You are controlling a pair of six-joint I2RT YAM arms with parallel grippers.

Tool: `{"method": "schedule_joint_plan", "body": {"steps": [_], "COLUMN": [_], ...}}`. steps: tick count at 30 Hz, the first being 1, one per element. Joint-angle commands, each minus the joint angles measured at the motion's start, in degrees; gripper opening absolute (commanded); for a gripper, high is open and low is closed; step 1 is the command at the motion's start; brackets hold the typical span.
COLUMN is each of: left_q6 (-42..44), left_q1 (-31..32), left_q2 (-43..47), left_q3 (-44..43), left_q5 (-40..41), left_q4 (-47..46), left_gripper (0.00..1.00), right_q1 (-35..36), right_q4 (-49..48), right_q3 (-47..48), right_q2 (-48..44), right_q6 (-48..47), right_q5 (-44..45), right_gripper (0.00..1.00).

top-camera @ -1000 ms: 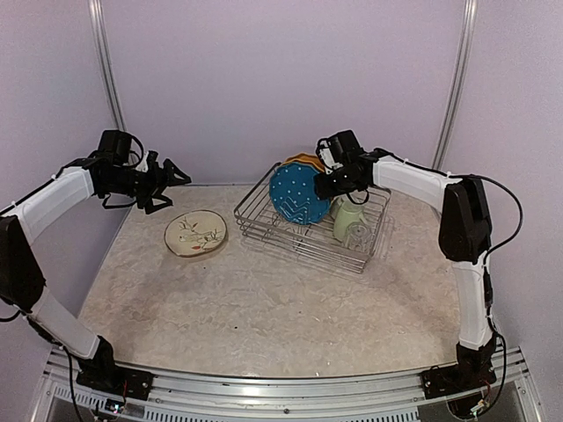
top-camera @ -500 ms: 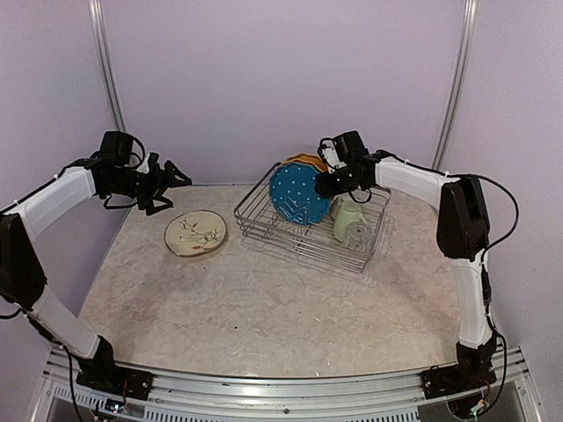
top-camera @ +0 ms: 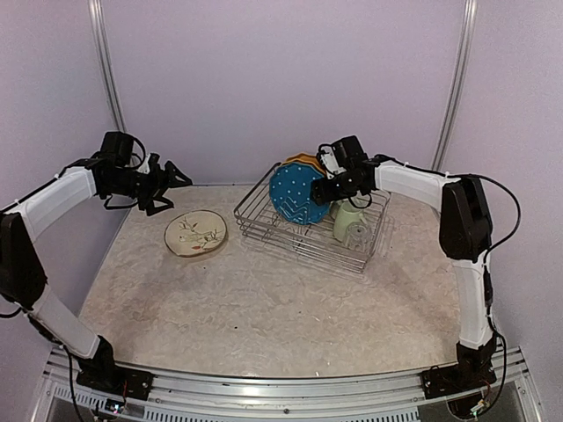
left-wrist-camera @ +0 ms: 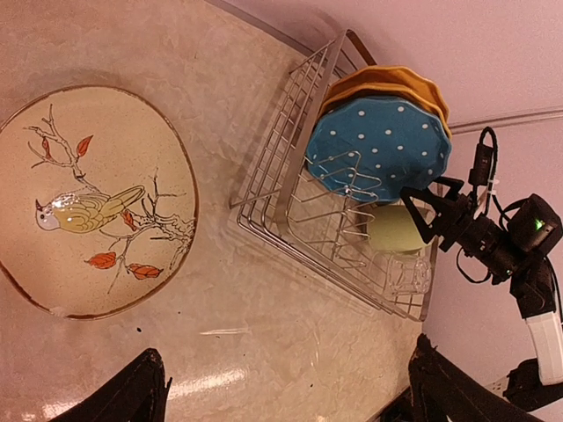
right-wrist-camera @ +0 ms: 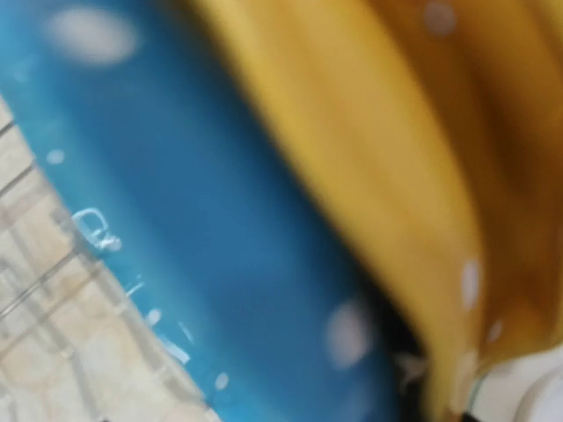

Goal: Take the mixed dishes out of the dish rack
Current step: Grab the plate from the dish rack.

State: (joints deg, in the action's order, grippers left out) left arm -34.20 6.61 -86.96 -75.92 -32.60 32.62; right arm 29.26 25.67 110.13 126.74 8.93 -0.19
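Gaping wide and empty, the left gripper (top-camera: 172,191) hovers above the cream plate (top-camera: 195,233), which lies flat on the table (top-camera: 264,308). The right gripper (left-wrist-camera: 409,214), jaws parted, sits just beside the blue dotted plate (top-camera: 297,192), which stands in the dish rack (top-camera: 264,230) against the orange plates (left-wrist-camera: 396,81). Whether it touches the plate cannot be told.

A marbled beige tabletop (top-camera: 264,299) is seen across the lower middle of the frame, edged at the bottom by a ribbed aluminium rail (top-camera: 281,391). A lilac backdrop (top-camera: 273,79) is set behind, with a left silver pole (top-camera: 106,66) at upper left and a right silver pole (top-camera: 457,70) at upper right.
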Motion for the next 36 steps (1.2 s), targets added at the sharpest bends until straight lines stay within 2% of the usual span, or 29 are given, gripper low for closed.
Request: {"method": "schedule_joint_plan", "body": {"steps": [1,4,9,20,26,36], "left_q6": [0.4,0.3,0.4,0.3,0.3,0.4], "left_q1": [-0.2,-0.2,-0.2,-0.2,-0.2,-0.2], "left_q2": [-1.3,-1.5,-1.6,-2.1,-2.0,-2.0], "left_q3": [-1.2,-1.2,-1.2,-1.2,-1.1,-1.3], "left_q5": [-0.9,-0.8,-0.7,-1.0,-1.1,-1.2], "left_q4": [0.6,0.5,0.5,0.4,0.5,0.7], "left_gripper": [0.91,0.91,0.91,0.91,0.91,0.91], "right_q1": [2.2,2.5,2.7,2.7,2.3,0.5], "right_q4": [1.2,1.3,-0.8,0.9,0.0,0.0], "right_q3": [-2.4,-3.1,-5.3,-1.1,0.4,3.2], "right_q2": [-5.3,-5.6,-6.9,-3.0,-0.8,2.8], "right_q6": [0.5,0.7,1.1,-0.7,-2.7,-7.9], "right_q5": [-0.4,0.4,1.9,1.8,0.3,-5.4], "right_gripper": [0.82,0.83,0.79,0.72,0.67,0.67]}}
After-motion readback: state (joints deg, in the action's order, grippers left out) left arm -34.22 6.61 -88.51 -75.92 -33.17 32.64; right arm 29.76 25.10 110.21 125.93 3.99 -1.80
